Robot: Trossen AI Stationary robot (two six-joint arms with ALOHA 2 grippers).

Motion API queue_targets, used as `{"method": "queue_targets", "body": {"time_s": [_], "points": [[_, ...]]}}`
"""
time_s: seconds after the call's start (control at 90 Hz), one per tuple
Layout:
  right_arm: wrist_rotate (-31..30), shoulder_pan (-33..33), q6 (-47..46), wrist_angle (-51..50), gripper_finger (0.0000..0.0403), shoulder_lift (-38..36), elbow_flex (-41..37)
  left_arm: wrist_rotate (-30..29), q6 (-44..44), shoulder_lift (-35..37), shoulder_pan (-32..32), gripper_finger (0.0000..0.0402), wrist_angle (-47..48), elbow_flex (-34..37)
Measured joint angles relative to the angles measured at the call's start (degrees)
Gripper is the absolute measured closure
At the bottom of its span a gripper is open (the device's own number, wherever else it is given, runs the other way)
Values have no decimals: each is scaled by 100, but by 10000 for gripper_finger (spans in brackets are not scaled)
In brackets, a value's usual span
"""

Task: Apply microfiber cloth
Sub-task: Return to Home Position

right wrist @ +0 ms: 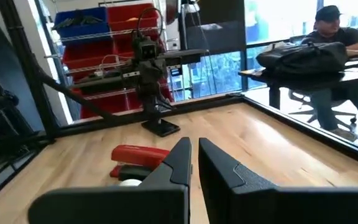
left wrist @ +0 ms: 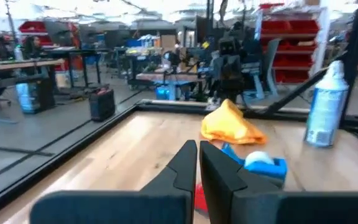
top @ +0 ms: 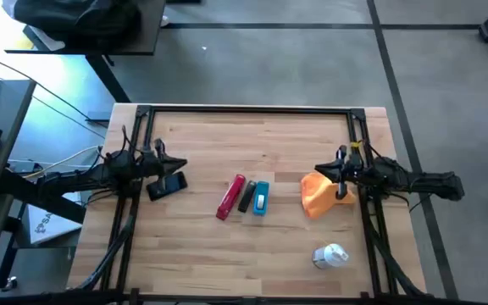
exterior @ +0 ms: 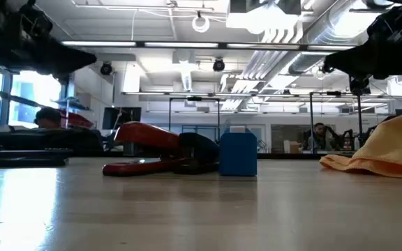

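Observation:
The orange microfiber cloth (top: 318,196) lies crumpled in a heap on the wooden table, right of centre; it also shows in the low view (exterior: 382,155) and the left wrist view (left wrist: 229,124). My right gripper (right wrist: 194,146) is shut and hangs in the air over the cloth's right part (top: 335,180), well clear of it. My left gripper (left wrist: 197,149) is shut too and hovers above the table's left side (top: 179,169), pointing toward the cloth.
A red bar (top: 230,196), a black piece (top: 246,196) and a blue block (top: 262,197) lie side by side at the table's middle. A white-grey spray bottle (top: 330,254) stands near the front right. A flat black object (top: 166,185) lies by my left gripper.

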State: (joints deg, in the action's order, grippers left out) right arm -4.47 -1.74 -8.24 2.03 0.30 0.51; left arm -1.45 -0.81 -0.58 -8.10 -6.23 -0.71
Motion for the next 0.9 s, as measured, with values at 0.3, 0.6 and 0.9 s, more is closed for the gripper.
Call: {"method": "queue_targets", "body": {"time_s": [0.3,0.6,0.9], "points": [[318,1,-177,-21,403,0,0,95,-156,0,116,401,-87,-4],[806,2,-60,116,403,2,-2,-153,-46,2,295,401,-305,-4],[344,2,206,76,403,0,-2,-839,95,0,570,401,-235,-4]]}}
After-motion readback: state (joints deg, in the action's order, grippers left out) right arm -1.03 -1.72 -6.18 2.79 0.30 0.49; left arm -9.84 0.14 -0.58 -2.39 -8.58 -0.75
